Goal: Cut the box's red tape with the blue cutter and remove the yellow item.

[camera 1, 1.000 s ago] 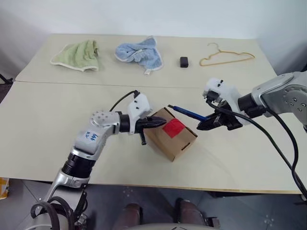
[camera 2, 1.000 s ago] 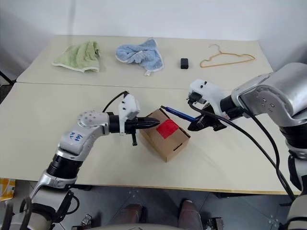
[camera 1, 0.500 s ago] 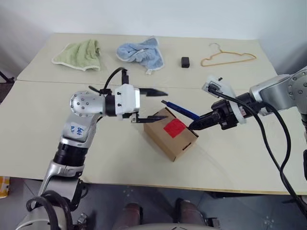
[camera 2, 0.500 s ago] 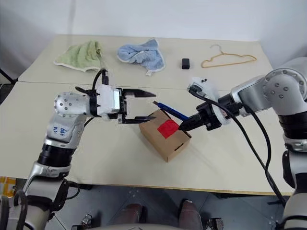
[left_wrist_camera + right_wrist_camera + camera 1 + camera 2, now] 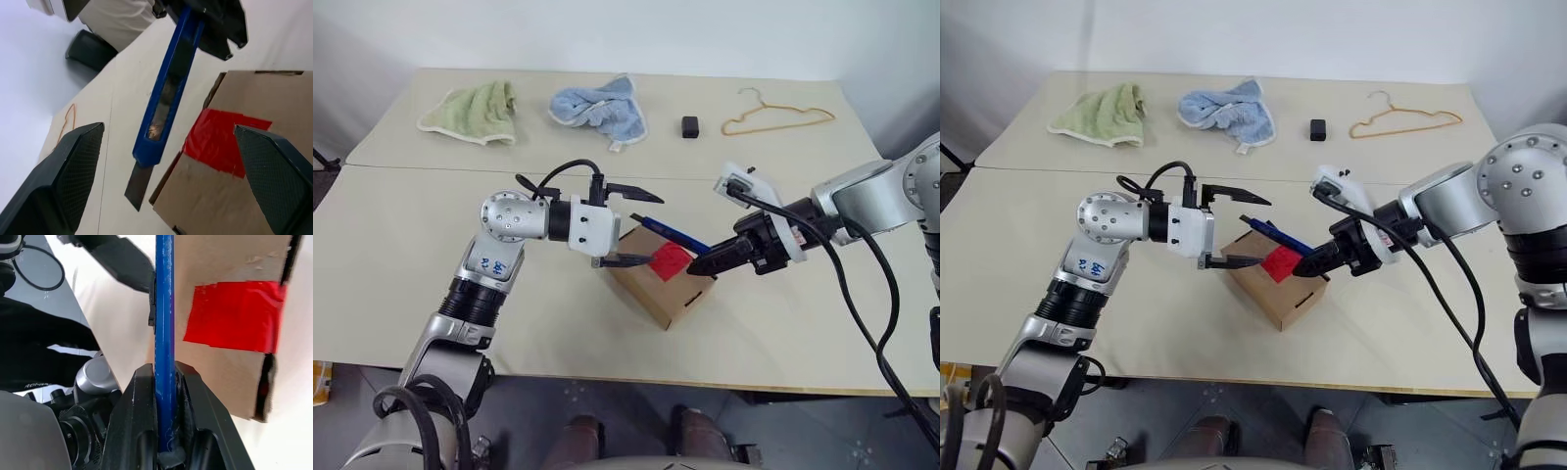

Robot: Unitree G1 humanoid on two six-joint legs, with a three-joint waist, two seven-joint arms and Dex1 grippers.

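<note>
Blue cutter (image 5: 677, 235) clamped in right claw (image 5: 697, 266); left claw (image 5: 636, 225) wide, empty.

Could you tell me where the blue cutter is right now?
The cutter is clamped in the right gripper, slanting over the box just beyond the red tape, its blade end pointing between the open left gripper's fingers.

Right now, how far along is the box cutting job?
Done: the right gripper is shut on the blue cutter, blade out beside the box. In hand: the open left gripper brackets the cutter's blade end. Left: the red tape looks uncut, flaps closed, yellow item not out.
</note>
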